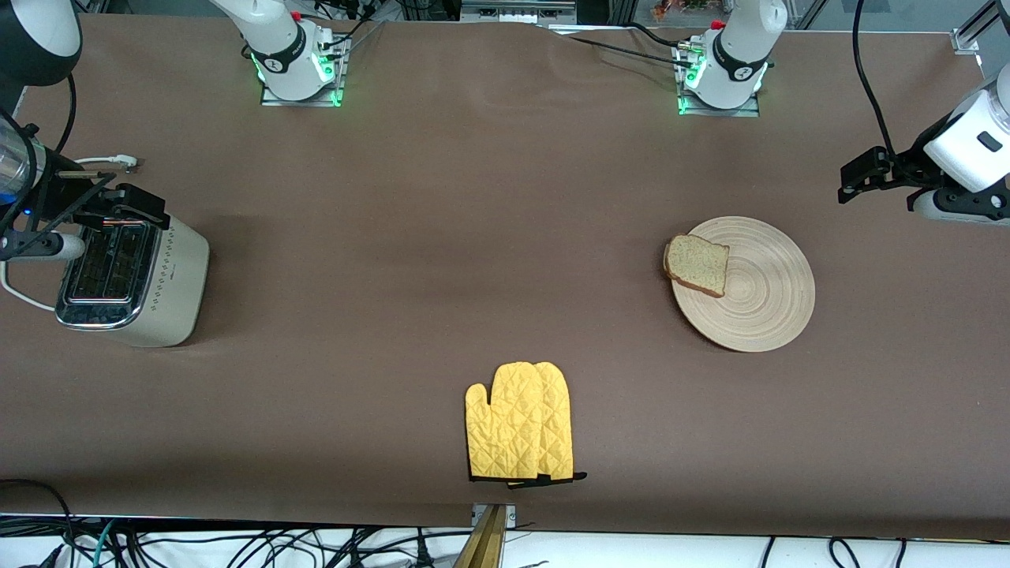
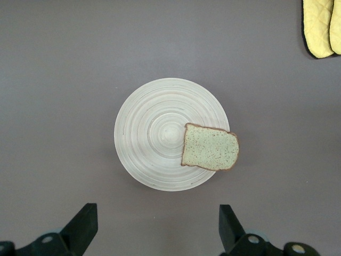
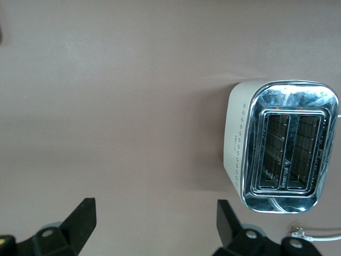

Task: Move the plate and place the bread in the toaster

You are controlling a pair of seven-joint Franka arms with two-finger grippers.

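The light-wood plate (image 1: 769, 296) lies toward the left arm's end of the table. The bread (image 1: 697, 264) rests on the plate's rim, overhanging it toward the right arm's end. In the left wrist view the plate (image 2: 154, 133) and the bread (image 2: 210, 148) both show in full. My left gripper (image 1: 860, 177) hangs open and empty in the air beside the plate (image 2: 158, 226). The cream toaster (image 1: 130, 276) stands at the right arm's end with both slots empty (image 3: 282, 152). My right gripper (image 1: 130, 207) hangs open and empty high up by the toaster (image 3: 156, 224).
A pair of yellow mitts (image 1: 521, 422) lies mid-table near the front edge, and also shows in the left wrist view (image 2: 321, 26). The toaster's white cord (image 1: 16, 292) trails off at the right arm's end (image 3: 319, 233).
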